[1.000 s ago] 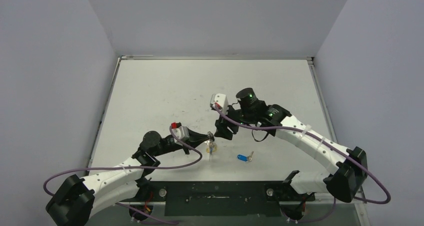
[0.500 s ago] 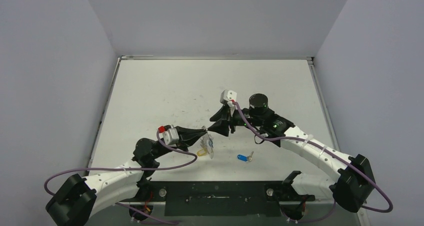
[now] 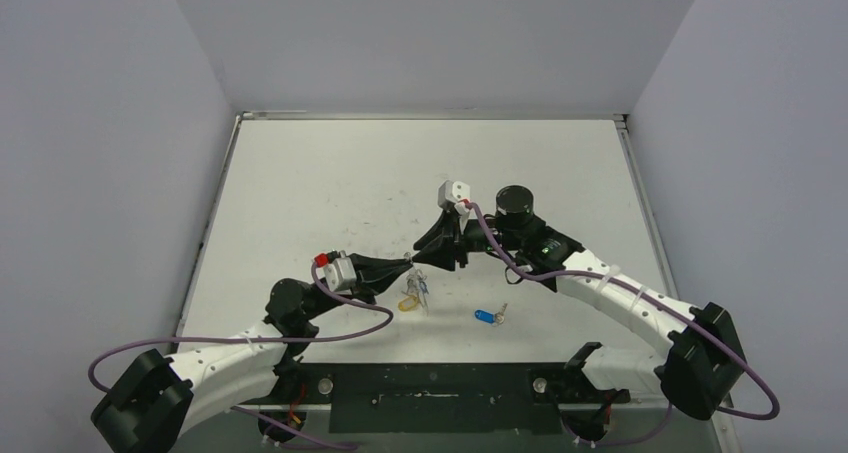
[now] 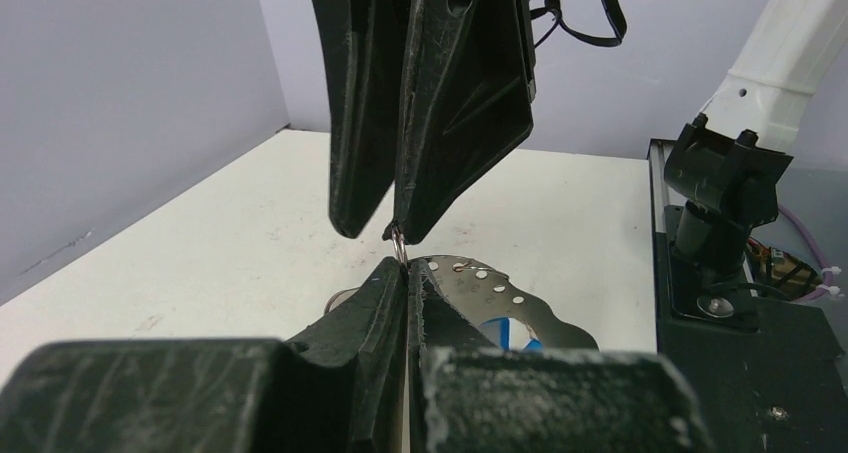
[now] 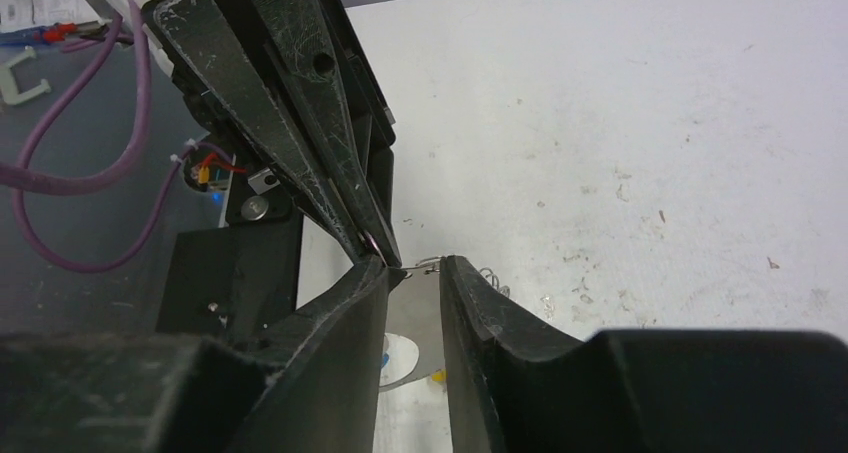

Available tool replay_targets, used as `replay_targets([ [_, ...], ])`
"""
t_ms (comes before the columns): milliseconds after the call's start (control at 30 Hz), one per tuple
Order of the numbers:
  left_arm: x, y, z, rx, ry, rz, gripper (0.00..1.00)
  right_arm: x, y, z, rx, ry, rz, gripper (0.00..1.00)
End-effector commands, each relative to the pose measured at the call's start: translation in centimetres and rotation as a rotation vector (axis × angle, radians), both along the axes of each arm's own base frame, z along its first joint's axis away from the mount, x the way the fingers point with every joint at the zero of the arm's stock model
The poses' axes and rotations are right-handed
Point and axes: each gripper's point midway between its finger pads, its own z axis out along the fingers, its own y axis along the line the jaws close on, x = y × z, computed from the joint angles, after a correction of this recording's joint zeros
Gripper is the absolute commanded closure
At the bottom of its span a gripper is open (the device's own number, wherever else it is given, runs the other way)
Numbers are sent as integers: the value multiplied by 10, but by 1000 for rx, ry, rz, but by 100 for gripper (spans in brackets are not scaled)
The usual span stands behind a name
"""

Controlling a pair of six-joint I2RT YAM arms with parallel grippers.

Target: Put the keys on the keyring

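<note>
My left gripper point(image 3: 410, 264) point(image 4: 407, 270) is shut on the thin silvery keyring point(image 4: 399, 240) and holds it above the table. A bunch hangs under it: a yellow-headed key point(image 3: 406, 304) and a flat silvery piece with holes point(image 4: 485, 285) that has a blue patch. My right gripper point(image 3: 421, 257) point(image 5: 414, 265) meets the left one tip to tip. Its jaws stand a little apart, with a bit of the ring's wire point(image 5: 428, 266) across the gap at the tips. A blue-tagged key point(image 3: 486, 316) lies alone on the table to the right.
The white table point(image 3: 330, 183) is walled by grey panels left, right and behind. A black base plate point(image 3: 430, 388) and purple cables point(image 3: 340, 323) run along the near edge. The left gripper's fingers point(image 5: 290, 123) fill the upper left of the right wrist view.
The left gripper has raised the ring and its bunch a little higher and turned toward the right gripper. The right wrist swung round; its tips now meet the left tips.
</note>
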Motion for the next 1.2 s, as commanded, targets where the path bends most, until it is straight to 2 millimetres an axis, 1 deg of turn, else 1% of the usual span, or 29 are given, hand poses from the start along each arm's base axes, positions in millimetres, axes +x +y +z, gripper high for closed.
replay_targets([
  [0,-7,4,33,-90,-80,-7,100,-11,7,16,48,-40,90,77],
  [67,-8,4,35,-93,-82,-9,100,-13,9,15,50,-36,109,79],
  [300,-9,4,35,-96,-84,-13,100,-19,12,15,54,-24,160,78],
  [533,-8,5,37,-101,-89,-10,100,-28,15,10,42,9,217,87],
  [767,-8,5,38,-107,-95,-4,100,-31,15,7,24,-2,249,86],
  [800,-7,6,38,-106,-93,-1,100,-31,15,7,22,-3,253,87],
  [833,-7,6,38,-106,-95,-1,100,-32,15,7,18,-3,257,90],
  [900,-6,7,38,-108,-94,6,100,-34,14,7,15,-6,272,100],
  [1100,-3,12,36,-112,-91,40,100,-41,10,6,1,-14,310,100],
  [1167,-4,13,35,-109,-94,47,100,-43,7,1,-21,-4,313,100],
])
